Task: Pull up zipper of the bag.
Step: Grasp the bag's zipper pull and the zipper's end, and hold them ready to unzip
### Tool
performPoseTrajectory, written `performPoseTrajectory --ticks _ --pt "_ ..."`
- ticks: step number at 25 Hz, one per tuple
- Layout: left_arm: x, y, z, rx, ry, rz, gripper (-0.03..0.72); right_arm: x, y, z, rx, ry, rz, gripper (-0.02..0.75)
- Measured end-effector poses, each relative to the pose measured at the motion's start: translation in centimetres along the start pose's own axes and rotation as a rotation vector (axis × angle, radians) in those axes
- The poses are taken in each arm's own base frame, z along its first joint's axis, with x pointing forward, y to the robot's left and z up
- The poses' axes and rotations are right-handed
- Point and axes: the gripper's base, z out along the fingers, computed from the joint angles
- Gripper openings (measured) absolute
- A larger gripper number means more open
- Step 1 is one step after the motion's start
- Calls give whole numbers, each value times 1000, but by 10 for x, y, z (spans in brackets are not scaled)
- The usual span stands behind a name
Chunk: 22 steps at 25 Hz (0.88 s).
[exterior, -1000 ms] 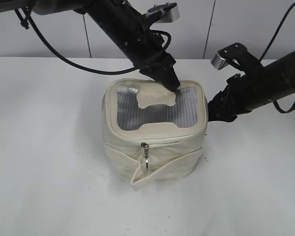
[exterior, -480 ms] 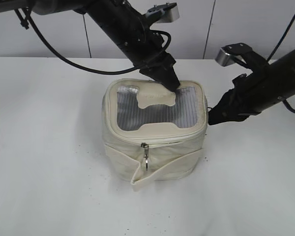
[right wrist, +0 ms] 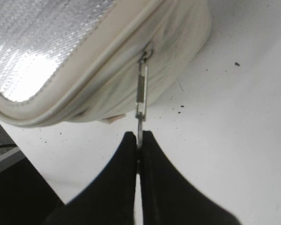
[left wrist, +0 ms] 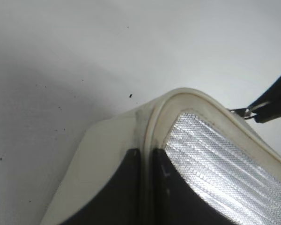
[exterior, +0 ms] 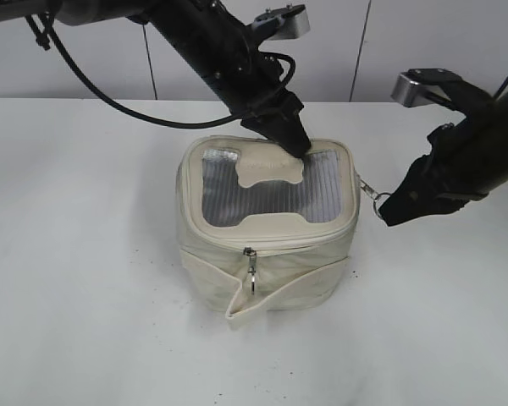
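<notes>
A cream bag [exterior: 267, 254] with a silver mesh lid [exterior: 262, 199] stands on the white table. My left gripper [exterior: 295, 145] is shut on the lid's far rim [left wrist: 147, 140], pinching the cream edge. My right gripper [exterior: 388, 211] is shut on a metal zipper pull [exterior: 370, 189] at the bag's right side; the pull [right wrist: 141, 96] stretches taut from the zipper seam to my fingertips [right wrist: 139, 138]. A second zipper pull [exterior: 251, 269] hangs at the front of the bag.
The white table [exterior: 85, 279] surrounds the bag. A loose cream strap [exterior: 254, 304] juts from the bag's front bottom. A grey wall panel [exterior: 85, 68] stands behind the table.
My right gripper has moved right and away from the bag, drawing the metal zipper pull out taut. The left gripper and the bag have stayed still.
</notes>
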Motion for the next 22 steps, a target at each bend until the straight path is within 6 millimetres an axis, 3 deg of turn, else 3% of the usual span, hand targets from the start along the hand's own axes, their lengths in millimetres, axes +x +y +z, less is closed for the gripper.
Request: performPoseTrajectory --ticks 9,14,22 --pt "0 0 0 1 -1 -15 42 21 35 -4 -3 84 -14 5" --pt "0 0 0 0 -3 -17 42 24 75 -4 -29 99 -96 5" --pt "0 0 0 -1 -1 -38 42 8 143 22 -65 -10 -265 5"
